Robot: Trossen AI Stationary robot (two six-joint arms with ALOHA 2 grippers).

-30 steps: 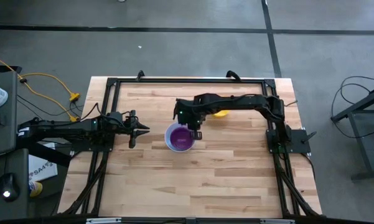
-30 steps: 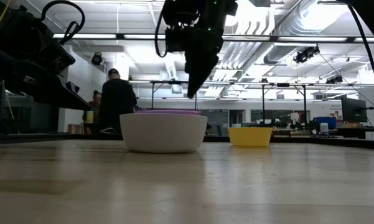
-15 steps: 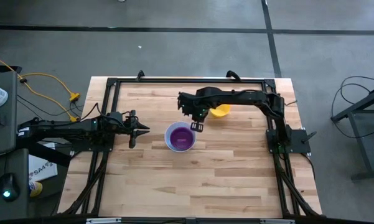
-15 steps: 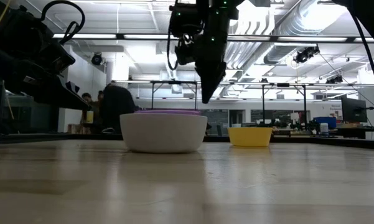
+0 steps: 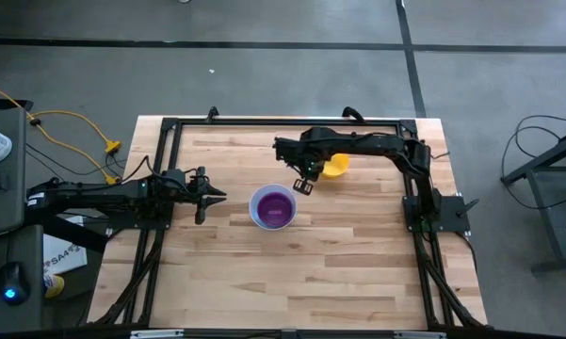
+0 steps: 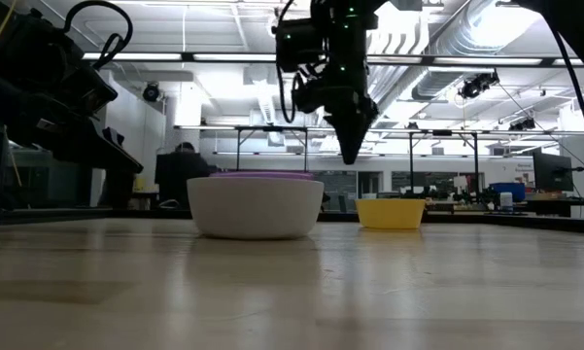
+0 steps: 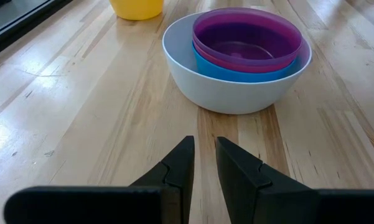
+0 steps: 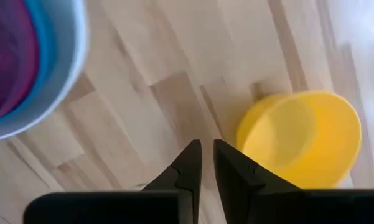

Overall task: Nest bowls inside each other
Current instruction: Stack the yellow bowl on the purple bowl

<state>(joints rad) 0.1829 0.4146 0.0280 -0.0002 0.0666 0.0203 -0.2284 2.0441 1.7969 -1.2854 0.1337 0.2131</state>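
Observation:
A white bowl (image 5: 256, 217) sits on its base mid-table, with a blue bowl (image 7: 236, 70) and a purple bowl (image 7: 246, 37) nested inside it. The yellow bowl (image 5: 336, 169) stands alone, upright, toward the far right of the stack. My right gripper (image 5: 304, 185) points down, well above the wood, between the stack and the yellow bowl (image 8: 305, 137). A narrow gap shows between its fingertips (image 8: 206, 144), with nothing in it. My left gripper (image 7: 204, 146) waits left of the stack, slightly open and empty.
A black frame (image 5: 264, 122) runs around the table's far and side edges. Bare wood lies near the front edge (image 5: 292, 292). Beyond the table, in the low view, is a workshop with a person (image 6: 180, 170) far behind.
My right gripper has moved from above the nested stack toward the table's far right, closer to the yellow bowl, and its wrist has rolled on the way. The bowls have stayed where they were.

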